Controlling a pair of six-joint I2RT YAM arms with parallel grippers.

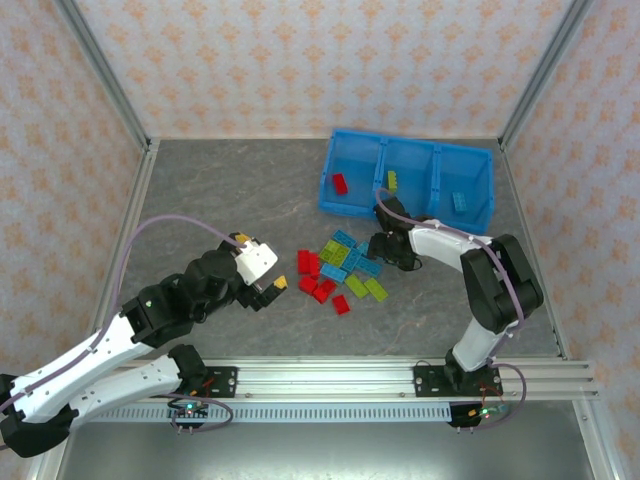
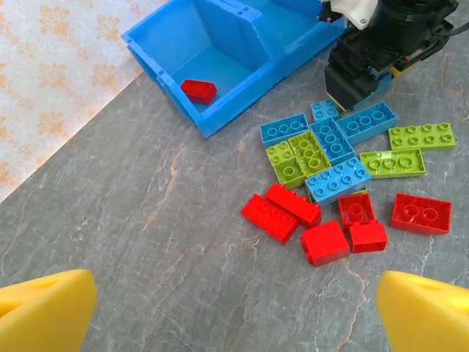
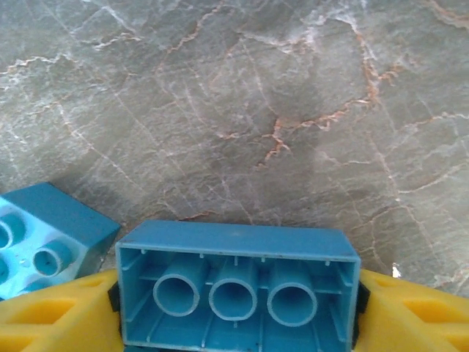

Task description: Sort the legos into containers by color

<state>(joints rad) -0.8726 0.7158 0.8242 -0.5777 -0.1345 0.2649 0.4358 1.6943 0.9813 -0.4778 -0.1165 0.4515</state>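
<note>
Right jaws closing on light blue lego [image 3: 238,290], hollow underside toward wrist camera, over counter [image 3: 293,110] just in front of tray [image 2: 234,110]. Left jaws apart, well short of tray. Loose legos [image 1: 340,272], red, green and blue, clustered near tray's front wall. Inside tray, top view: red brick [image 1: 340,183] in left compartment, green brick [image 1: 392,180] in middle, blue brick [image 1: 459,201] in right.

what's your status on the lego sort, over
Left gripper open, hovering short of the pile. Right gripper closing on a blue brick by the pile's tray side. Tray holds one red, one green, one blue, each in its own compartment.
</note>
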